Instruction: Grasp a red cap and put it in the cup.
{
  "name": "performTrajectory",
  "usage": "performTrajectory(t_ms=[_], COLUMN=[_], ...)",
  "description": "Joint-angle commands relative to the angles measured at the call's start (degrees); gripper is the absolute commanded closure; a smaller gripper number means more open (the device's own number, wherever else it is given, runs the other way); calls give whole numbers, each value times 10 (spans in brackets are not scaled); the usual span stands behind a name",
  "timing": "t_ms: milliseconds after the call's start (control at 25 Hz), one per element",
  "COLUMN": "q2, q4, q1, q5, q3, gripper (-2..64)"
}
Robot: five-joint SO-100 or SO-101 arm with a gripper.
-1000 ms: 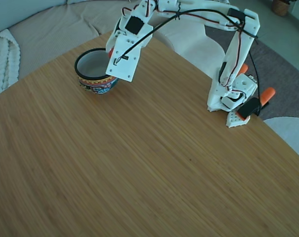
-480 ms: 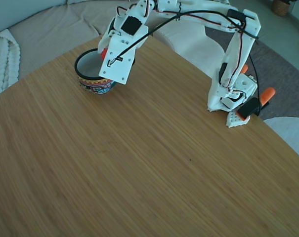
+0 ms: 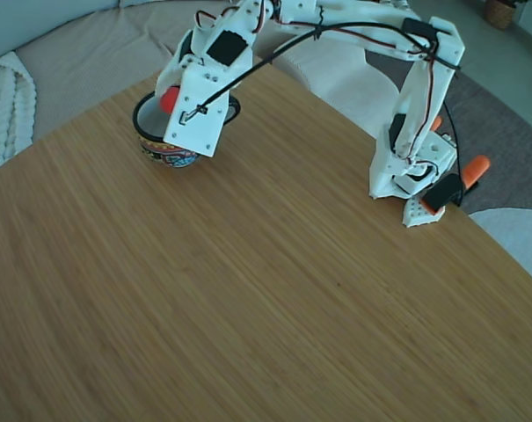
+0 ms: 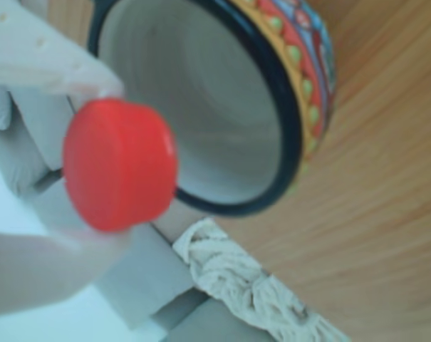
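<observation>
The cup (image 3: pixel 156 143) stands at the far left of the wooden table in the fixed view, its black rim and patterned band showing beside the arm. My gripper (image 3: pixel 171 98) hangs over the cup's mouth, shut on the red cap (image 3: pixel 168 98). In the other view the red cap (image 4: pixel 119 164) fills the left side, pinched between two white fingers (image 4: pixel 37 60), with the cup (image 4: pixel 272 107) and its pale inside right behind it. The cap is above the cup's rim, not inside it.
The arm's white base (image 3: pixel 413 180) is clamped at the table's right edge with orange clamp handles (image 3: pixel 475 167). A knitted blanket (image 3: pixel 6 97) and a couch lie beyond the table's far left edge. Bare wooden table (image 3: pixel 248 290) spreads in front.
My gripper has swung left with the red cap, from beside the cup's right rim to over its mouth. The cup has stayed in place.
</observation>
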Motion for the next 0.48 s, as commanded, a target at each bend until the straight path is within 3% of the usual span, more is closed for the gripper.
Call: performTrajectory(t_ms=[0, 280, 440], q2=[6, -3, -47], q4=[-6, -4, 29], q1=[3, 3, -7], q5=[6, 5, 5], q3=[-44, -38, -80], gripper=[622, 622, 622])
